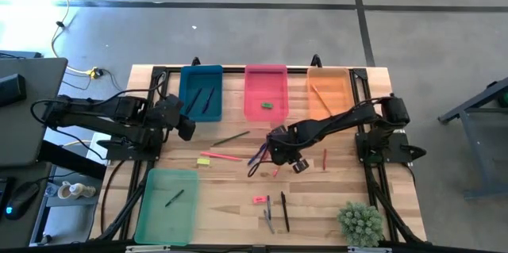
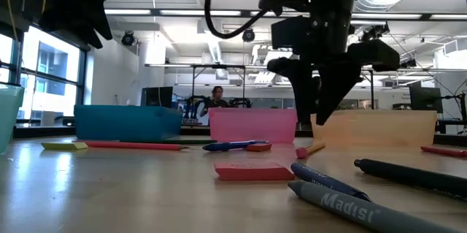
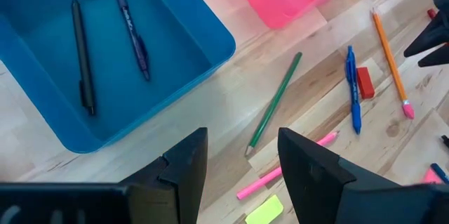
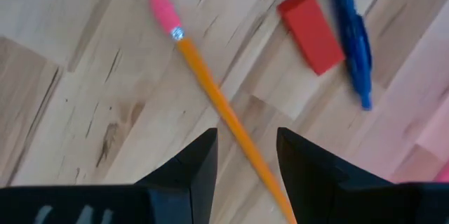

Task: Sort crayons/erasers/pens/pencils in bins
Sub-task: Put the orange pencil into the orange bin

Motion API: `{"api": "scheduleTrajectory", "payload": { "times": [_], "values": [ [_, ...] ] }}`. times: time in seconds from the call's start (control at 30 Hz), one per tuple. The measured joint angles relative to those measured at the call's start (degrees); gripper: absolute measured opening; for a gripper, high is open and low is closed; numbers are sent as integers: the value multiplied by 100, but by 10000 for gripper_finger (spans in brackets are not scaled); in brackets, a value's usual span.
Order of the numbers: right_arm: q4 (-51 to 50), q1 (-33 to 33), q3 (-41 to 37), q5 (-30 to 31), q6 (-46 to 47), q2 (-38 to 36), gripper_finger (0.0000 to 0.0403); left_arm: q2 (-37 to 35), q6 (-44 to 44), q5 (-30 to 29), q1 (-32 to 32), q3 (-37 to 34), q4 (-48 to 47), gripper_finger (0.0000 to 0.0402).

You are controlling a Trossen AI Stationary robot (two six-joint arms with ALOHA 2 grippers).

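Observation:
My right gripper (image 4: 245, 140) hangs open a little above the table's middle (image 1: 274, 156), pointing steeply down. Its fingers stand on either side of an orange pencil (image 4: 210, 90) with a pink rubber tip, which lies flat on the wood, and they are clear of it (image 2: 315, 122). Beside the pencil lie a red block (image 4: 312, 31) and a blue pen (image 4: 351, 34). My left gripper (image 3: 242, 140) waits open in the air next to the blue bin (image 1: 201, 90), which holds two pens (image 3: 133, 31). The pink bin (image 1: 266, 90) holds a green eraser, and the orange bin (image 1: 329, 90) holds a pencil.
A green pencil (image 1: 232, 138), a pink pencil (image 1: 221, 156) and a yellow eraser (image 1: 204, 160) lie left of centre. A red crayon (image 1: 324, 159) lies to the right. A pink eraser (image 1: 259, 200) and dark pens (image 1: 284, 211) lie near the front. The light green bin (image 1: 168, 204) is front left and a plant (image 1: 361, 223) front right.

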Motion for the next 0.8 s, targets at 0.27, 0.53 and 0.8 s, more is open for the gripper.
{"api": "scheduleTrajectory", "payload": {
  "times": [0.27,0.53,0.8],
  "values": [
    [208,-53,-7,-228,-2,189,138,47,-6,-107,-2,-2,15,161],
    [175,-39,-7,-236,-304,517,138,87,33,-113,0,-2,9,161],
    [161,-38,15,-243,-273,690,138,90,39,-178,0,-2,5,161]
  ]
}}
